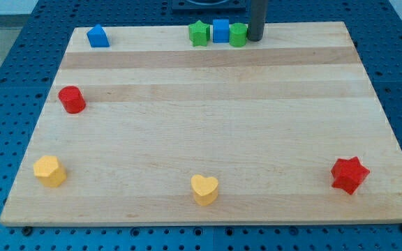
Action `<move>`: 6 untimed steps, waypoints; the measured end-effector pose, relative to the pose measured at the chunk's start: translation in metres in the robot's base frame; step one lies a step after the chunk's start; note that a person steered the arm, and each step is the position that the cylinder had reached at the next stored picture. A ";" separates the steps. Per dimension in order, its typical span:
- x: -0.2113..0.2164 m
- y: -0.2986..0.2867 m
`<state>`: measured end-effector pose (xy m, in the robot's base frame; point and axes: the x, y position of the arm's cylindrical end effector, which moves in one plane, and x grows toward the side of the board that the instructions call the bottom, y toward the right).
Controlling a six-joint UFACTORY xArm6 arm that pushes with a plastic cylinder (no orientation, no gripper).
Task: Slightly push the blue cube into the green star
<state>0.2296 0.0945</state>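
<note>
The blue cube [220, 31] sits at the view's top edge of the wooden board, between the green star [199, 33] on its left and a green round block [238, 34] on its right. The three stand in a tight row; the cube looks to touch or nearly touch both. My tip [255, 38] is at the right side of the green round block, right against it, so that block lies between the tip and the blue cube.
A blue house-shaped block [98, 36] is at top left. A red cylinder [71, 100] is at the left. A yellow block [50, 171] is at bottom left, a yellow heart [204, 189] at bottom middle, a red star [349, 174] at bottom right.
</note>
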 end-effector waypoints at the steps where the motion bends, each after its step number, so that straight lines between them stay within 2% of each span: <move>1: -0.005 0.004; 2: -0.038 0.004; 5: -0.036 -0.060; 6: -0.038 -0.049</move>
